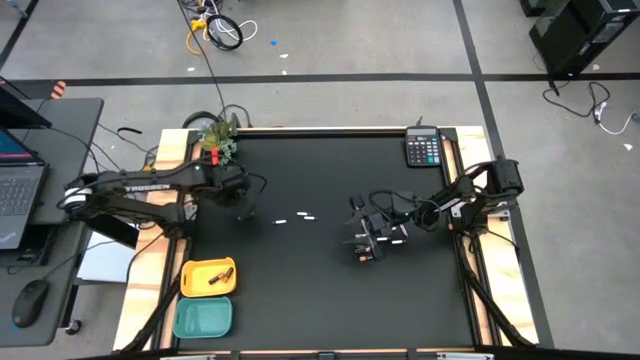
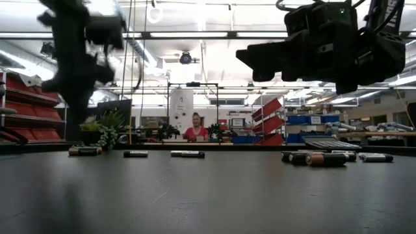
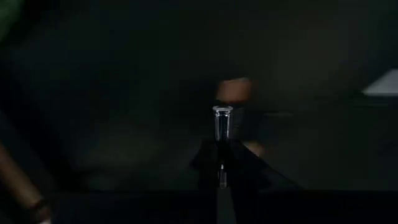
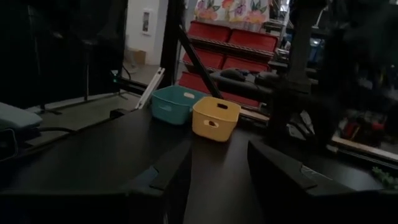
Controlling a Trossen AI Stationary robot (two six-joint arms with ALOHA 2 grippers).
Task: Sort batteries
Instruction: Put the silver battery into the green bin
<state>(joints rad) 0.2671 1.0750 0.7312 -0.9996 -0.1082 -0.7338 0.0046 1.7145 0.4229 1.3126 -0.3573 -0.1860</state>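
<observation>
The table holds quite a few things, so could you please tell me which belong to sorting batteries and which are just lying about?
Part of the job:
- small white cylindrical batteries
- dark batteries with copper ends
- yellow plastic bin
- teal plastic bin

Just lying about:
- dark calculator
- small green plant

Slim little batteries (image 1: 301, 217), lying flat on the black table: white ones in a short row at centre frame of the high view, dark ones with copper ends clustered right of centre (image 1: 372, 240). Seen in the low view strung along the far edge, dark ones left (image 2: 136, 154), copper-banded ones right (image 2: 325, 158).
</observation>
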